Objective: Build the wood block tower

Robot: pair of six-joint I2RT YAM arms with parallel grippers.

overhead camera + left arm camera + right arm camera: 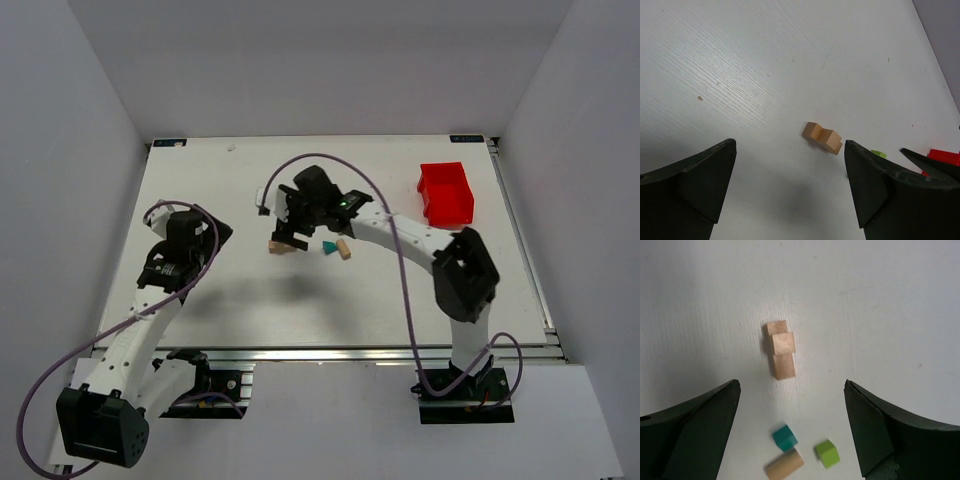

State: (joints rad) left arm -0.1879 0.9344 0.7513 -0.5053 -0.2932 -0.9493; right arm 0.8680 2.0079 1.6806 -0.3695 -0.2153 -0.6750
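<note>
On the left, we see the left end effector (790, 145) spread wide with nothing between its fingers, hovering over the white tabletop (765, 60). Ahead of it, toward the centre, sits the tower (781, 347) — a few tan blocks bunched together, the middle one seemingly riding on the others. The right end effector (791, 382) hangs above it, fingers wide apart and holding nothing. Just right of the tower lie three loose pieces, near each other but not touching: a teal block (784, 437), a tan cylinder (784, 464) on its side and a green block (827, 453). Far right, well apart from all this, stands the red bin (445, 170) — inside we see only its own red walls and floor.
</note>
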